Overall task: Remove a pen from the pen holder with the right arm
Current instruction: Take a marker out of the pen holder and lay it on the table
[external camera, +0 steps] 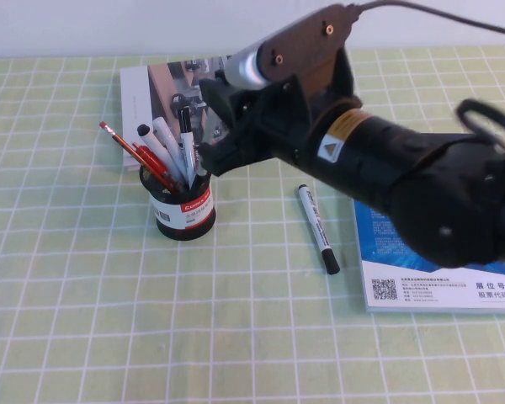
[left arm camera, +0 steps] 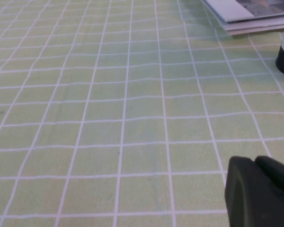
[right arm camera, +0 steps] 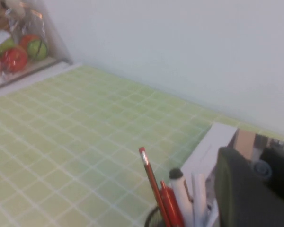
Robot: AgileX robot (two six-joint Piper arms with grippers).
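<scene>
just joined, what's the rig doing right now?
The right arm is stretched across the table, with the right gripper at the top of the black pen holder, in among the pens standing in it. Whether a pen is actually gripped can't be told. One black marker lies on the tablecloth beside a blue booklet. The left gripper sits over a bare patch of the cloth, away from the holder and handling nothing.

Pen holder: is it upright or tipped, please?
Upright: pen holder rests on its base; right gripper at its rim, left gripper over cloth.
</scene>
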